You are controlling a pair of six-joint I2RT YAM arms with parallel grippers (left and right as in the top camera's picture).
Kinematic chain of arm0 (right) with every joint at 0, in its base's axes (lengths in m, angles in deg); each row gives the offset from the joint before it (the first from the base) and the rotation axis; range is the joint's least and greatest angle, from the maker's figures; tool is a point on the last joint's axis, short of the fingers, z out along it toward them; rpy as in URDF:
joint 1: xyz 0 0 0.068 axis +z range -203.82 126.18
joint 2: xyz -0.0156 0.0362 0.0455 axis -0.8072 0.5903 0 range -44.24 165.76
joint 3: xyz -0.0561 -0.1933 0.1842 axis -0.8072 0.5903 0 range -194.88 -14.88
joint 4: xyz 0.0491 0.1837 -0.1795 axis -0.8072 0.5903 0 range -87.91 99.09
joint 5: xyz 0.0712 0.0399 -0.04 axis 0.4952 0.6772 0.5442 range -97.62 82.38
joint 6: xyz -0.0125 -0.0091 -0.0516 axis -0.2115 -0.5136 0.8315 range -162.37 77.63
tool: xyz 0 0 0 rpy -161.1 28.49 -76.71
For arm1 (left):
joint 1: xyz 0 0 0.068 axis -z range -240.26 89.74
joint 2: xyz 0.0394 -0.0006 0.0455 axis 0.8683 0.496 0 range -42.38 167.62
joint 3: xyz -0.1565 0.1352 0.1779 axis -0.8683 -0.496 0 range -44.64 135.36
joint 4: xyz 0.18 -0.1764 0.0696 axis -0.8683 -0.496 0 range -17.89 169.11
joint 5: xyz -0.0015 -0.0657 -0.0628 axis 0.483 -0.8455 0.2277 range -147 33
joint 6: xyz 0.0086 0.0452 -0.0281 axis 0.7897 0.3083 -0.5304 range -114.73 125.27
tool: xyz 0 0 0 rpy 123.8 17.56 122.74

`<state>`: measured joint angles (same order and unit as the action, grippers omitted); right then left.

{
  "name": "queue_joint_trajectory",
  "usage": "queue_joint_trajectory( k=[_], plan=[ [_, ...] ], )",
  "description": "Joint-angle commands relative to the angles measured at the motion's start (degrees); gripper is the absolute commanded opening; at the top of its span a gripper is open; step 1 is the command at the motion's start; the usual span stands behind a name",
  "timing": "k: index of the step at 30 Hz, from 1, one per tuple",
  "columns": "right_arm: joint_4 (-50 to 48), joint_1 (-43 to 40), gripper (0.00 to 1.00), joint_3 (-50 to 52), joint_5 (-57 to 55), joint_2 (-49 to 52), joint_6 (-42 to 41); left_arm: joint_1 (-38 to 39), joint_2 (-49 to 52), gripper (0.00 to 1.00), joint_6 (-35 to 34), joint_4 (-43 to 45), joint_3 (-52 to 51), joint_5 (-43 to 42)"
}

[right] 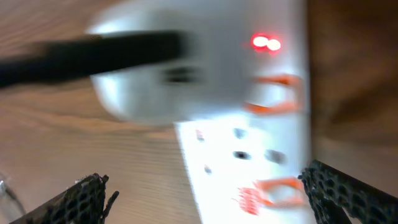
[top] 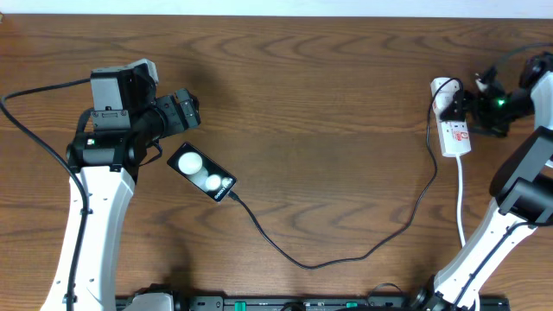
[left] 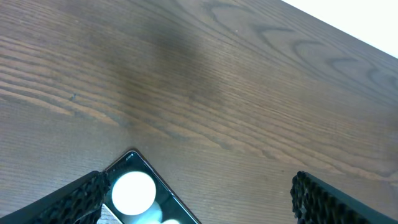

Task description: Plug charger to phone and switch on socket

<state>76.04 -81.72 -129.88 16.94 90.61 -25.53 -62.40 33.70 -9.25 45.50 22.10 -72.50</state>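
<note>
The phone (top: 201,172) lies slanted on the wooden table, two white circles on its black face. In the left wrist view its upper end (left: 134,193) shows beside my left finger. My left gripper (top: 188,110) hovers open well above and behind the phone, holding nothing. The charger (top: 346,255) is a thin black cable. It runs from the phone's lower right end in a long loop up to the socket (top: 454,130). My right gripper (top: 467,111) stands open over the socket (right: 249,143). A red light (right: 266,43) glows on the socket. A white plug (right: 155,81) sits in it.
The socket's white cord (top: 460,203) trails toward the front edge beside the right arm's white link (top: 484,242). A thick black robot cable (top: 34,138) curves at the far left. Black base hardware (top: 285,303) lines the front edge.
</note>
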Motion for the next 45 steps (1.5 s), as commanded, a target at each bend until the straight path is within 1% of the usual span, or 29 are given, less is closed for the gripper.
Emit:
queue_joint_trajectory(
  k=[1,6,10,14,17,18,20,24,29,45],
  plan=[
    [2.05,-2.47,0.99,-5.29,-4.98,0.35,-3.85,0.07,-0.09,0.95,1.01,0.0,0.9,0.61],
    [6.25,-3.58,0.99,-10.45,-4.94,-1.31,-4.02,0.07,-0.09,0.95,1.01,0.02,0.9,0.61],
    [8.17,-3.15,0.99,-12.35,-4.59,-5.42,-4.42,0.07,-0.09,0.95,1.01,0.0,0.87,0.61],
    [8.83,-2.27,0.99,-12.39,-4.5,-11.85,-5.79,0.07,-0.09,0.95,1.01,0.02,0.9,0.61],
    [9.05,-1.7,0.99,-12.39,-4.48,-17.46,-8.68,0.07,-0.09,0.95,1.01,0.02,0.9,0.61],
    [9.55,-1.42,0.99,-12.39,-3.8,-20.41,-11.76,0.07,-0.09,0.95,0.98,0.0,0.9,0.61],
    [10.1,-1.22,0.99,-12.39,-2.99,-23.74,-14.69,0.07,-0.09,0.95,0.98,0.0,0.9,0.61],
    [10.08,-1.27,0.99,-12.39,-3.1,-28.57,-14.88,0.07,-0.09,0.95,0.98,0.0,0.9,0.61],
    [10.08,-1.29,0.99,-12.39,-3.21,-31.04,-14.88,0.07,-0.09,0.95,1.01,0.0,0.9,0.61],
    [10.08,-1.29,0.99,-12.39,-3.21,-30.99,-14.88,0.11,-0.09,0.95,0.98,0.0,0.9,0.57]
  ],
)
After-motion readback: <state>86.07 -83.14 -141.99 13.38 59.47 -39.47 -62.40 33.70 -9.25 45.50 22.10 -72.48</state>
